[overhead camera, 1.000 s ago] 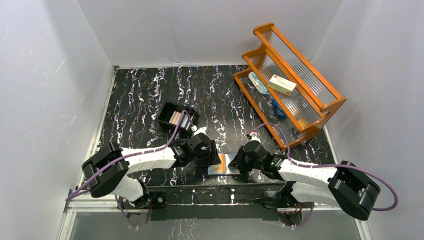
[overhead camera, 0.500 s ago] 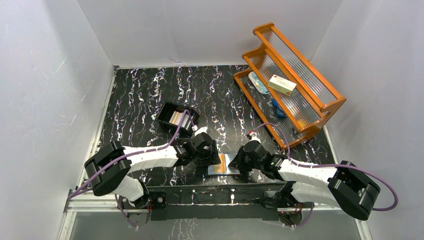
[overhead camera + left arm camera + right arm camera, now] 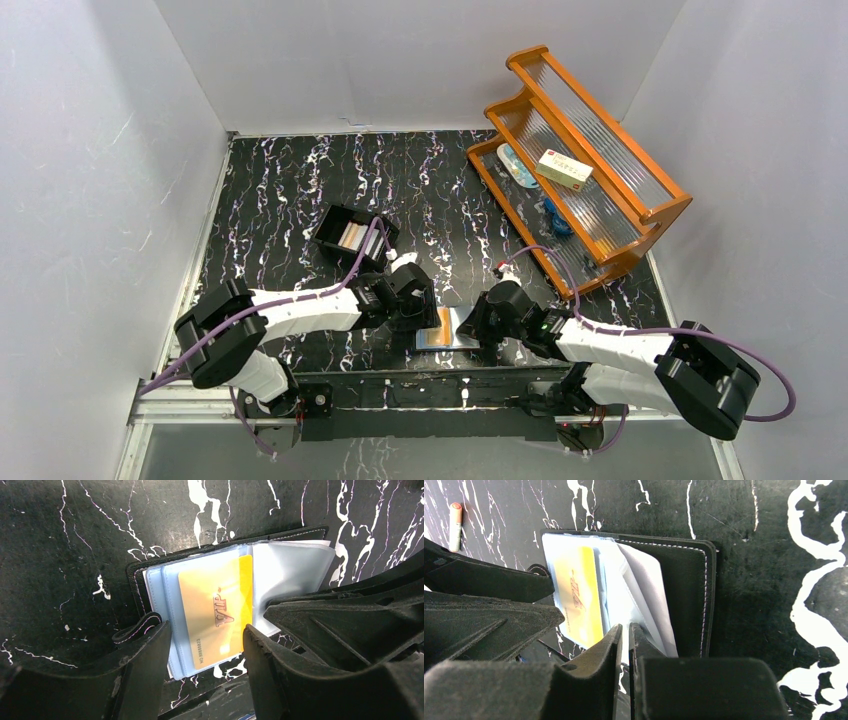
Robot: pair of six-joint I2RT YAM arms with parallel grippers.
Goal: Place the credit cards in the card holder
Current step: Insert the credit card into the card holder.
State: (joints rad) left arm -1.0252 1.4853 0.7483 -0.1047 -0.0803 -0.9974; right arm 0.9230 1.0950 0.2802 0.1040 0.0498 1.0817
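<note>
Currently I see the card holder point(image 3: 684, 590) lying open on the table point(image 3: 60, 555), between my two arms, with an orange card point(image 3: 215, 615) sitting in a clear sleeve. My left gripper point(image 3: 204, 632) is spread wide, straddling that card's near end. My right gripper point(image 3: 624, 627) is almost closed, pinching a clear sleeve.

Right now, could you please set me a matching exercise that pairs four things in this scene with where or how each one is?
Things:
1. yellow card
2. cream-and-red carton
3. black box
4. left gripper

Places or states:
A. on the wooden rack
B. open, one finger at each side of the yellow card
C. in the open card holder
D. on the table, with credit cards inside

Pairs: 1-C, 2-A, 3-D, 4-B.
</note>
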